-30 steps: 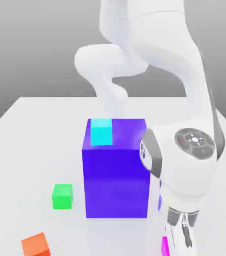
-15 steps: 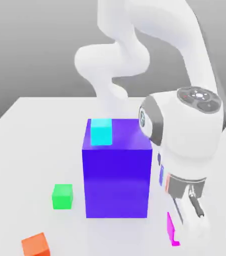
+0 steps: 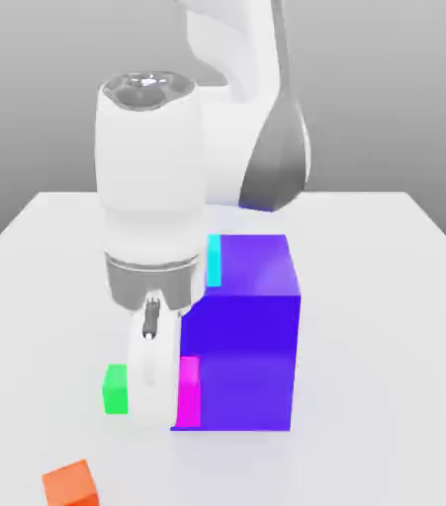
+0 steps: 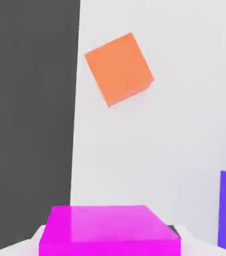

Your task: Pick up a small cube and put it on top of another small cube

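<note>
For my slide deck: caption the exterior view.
Panda arm's fingers carry a magenta cube between the green cube and big blue-purple cube.

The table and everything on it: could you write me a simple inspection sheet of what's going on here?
Surface: plain white table, nothing spilled.
Job's things: magenta cube held off the table, beside the green cube, which sits on the table partly hidden behind the hand.
Clutter: big blue-purple cube with a cyan cube on top; orange cube near the front edge of the table.
Grippers: gripper pointing down, its fingers shut on the magenta cube.
Cables: nothing seen.
Surroundings: plain grey backdrop; dark floor beyond the table edge in the hand view.
</note>
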Available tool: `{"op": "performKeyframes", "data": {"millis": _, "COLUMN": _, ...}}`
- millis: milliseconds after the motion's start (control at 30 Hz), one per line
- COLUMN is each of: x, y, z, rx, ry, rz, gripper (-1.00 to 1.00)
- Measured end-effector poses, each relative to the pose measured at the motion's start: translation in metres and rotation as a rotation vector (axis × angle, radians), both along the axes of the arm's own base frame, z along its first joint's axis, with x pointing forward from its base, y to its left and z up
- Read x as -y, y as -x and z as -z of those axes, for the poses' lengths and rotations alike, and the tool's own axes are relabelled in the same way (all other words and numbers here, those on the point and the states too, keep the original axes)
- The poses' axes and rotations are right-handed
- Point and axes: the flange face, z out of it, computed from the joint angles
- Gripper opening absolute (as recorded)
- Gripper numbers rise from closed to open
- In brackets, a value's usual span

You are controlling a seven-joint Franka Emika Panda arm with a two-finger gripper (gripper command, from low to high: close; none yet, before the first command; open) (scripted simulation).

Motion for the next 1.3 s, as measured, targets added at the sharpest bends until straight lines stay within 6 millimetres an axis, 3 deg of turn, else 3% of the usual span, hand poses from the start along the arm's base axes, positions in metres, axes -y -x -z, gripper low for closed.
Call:
{"op": "performKeyframes", "data": {"millis": 133, "x": 0.035, "y": 0.025, "z": -0.003, "rx": 0.011, "ry": -0.015, "rz": 0.075, "gripper": -1.0}}
{"op": "performKeyframes", "data": {"millis": 233, "x": 0.029, "y": 0.039, "z": 0.0, "rx": 0.014, "ry": -0.03, "rz": 0.089, "gripper": -1.0}}
{"op": "performKeyframes", "data": {"millis": 633, "x": 0.055, "y": 0.115, "z": 0.02, "rx": 0.004, "ry": -0.036, "rz": 0.28, "gripper": -1.0}}
{"op": "performKeyframes", "data": {"millis": 833, "x": 0.052, "y": 0.155, "z": 0.048, "rx": -0.029, "ry": -0.022, "rz": 0.396, "gripper": -1.0}}
{"op": "performKeyframes", "data": {"millis": 1067, "x": 0.064, "y": 0.164, "z": 0.086, "rx": -0.07, "ry": 0.03, "rz": 0.429, "gripper": -1.0}}
{"op": "performKeyframes", "data": {"millis": 1300, "x": 0.058, "y": 0.163, "z": 0.115, "rx": -0.051, "ry": 0.007, "rz": 0.419, "gripper": -1.0}}
